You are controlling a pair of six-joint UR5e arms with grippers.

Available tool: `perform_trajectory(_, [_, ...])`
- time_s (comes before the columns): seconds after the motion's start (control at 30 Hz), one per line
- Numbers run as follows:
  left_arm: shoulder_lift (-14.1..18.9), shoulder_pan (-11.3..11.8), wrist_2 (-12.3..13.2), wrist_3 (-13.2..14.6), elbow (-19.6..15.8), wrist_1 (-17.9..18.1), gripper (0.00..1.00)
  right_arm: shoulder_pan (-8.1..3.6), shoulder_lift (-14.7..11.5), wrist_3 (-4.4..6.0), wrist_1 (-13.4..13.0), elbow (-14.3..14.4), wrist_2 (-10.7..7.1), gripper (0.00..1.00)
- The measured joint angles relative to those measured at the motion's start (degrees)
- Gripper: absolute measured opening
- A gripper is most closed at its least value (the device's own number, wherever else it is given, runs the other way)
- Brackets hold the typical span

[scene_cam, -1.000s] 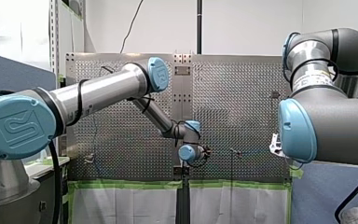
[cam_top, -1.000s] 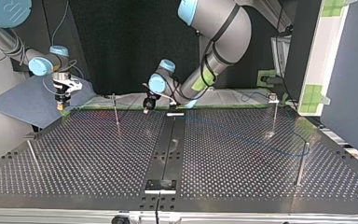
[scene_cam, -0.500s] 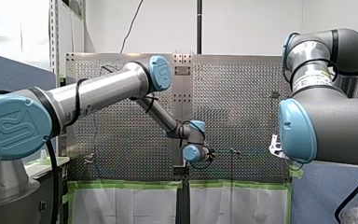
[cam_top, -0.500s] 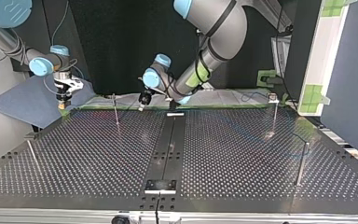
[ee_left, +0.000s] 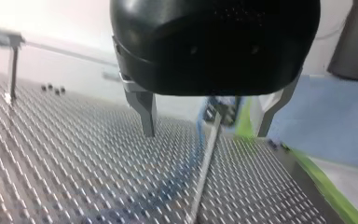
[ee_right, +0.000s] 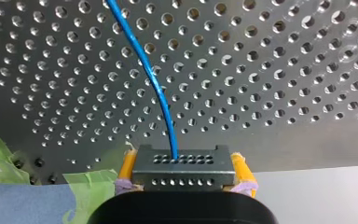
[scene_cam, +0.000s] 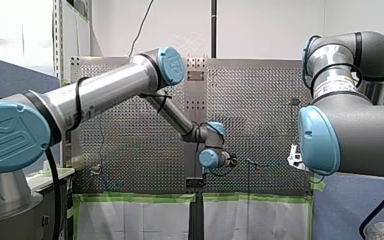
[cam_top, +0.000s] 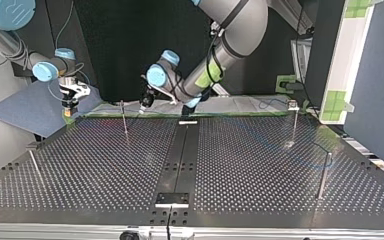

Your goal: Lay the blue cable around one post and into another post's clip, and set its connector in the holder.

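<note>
The thin blue cable (ee_right: 154, 79) runs from a black connector (ee_right: 182, 167) out over the perforated table (ee_right: 284, 56). My right gripper (ee_right: 182, 179), with yellow pads, is shut on that connector; in the top view it (cam_top: 69, 109) hangs at the far left edge. My left gripper (ee_left: 208, 128) is open with nothing held. A thin post (ee_left: 208, 161) stands between and ahead of its metal fingers (ee_left: 144, 112), and the blurred cable (ee_left: 182, 186) lies beside it. In the top view my left gripper (cam_top: 144, 103) hovers just right of that post (cam_top: 124, 119). The cable (cam_top: 260, 142) shows faintly at the right.
More thin posts stand at the top view's right (cam_top: 294, 120), near right (cam_top: 324, 172) and near left (cam_top: 34, 162). A black strip (cam_top: 180, 160) runs down the table's middle with small brackets at both ends. Green tape (ee_right: 91, 184) lines the table's edge by my right gripper.
My left arm has swung toward the top view's left, bringing its gripper up to the far post. My right arm has stayed still with the connector.
</note>
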Motion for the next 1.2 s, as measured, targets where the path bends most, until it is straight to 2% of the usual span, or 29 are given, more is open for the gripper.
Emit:
perform_trajectory(0.23, [3.18, -1.86, -0.73, 0.31, -3.75, 0.82, 1.0, 0.03, 0.08, 0.39, 0.19, 0.0, -0.04, 0.0])
perform_trajectory(0.63, [3.68, -4.51, -2.73, 0.2, -9.45, -0.64, 1.0, 0.05, 0.23, 2.16, 0.01, 0.0, -0.26, 0.0])
perform_trajectory(0.87, [3.7, -5.17, -3.42, -0.03, -10.47, -0.66, 1.0, 0.08, 0.31, 3.07, -0.22, 0.0, -0.27, 0.0])
perform_trajectory(1.03, [3.7, -5.38, -5.21, -0.28, -10.49, -0.67, 1.0, 0.08, 0.4, 3.19, -0.17, 0.0, -0.49, 0.0])
perform_trajectory(1.2, [3.69, -5.4, -5.89, -0.34, -10.49, -0.79, 1.0, 0.1, 0.47, 3.2, -0.09, 0.0, -0.6, 0.0])
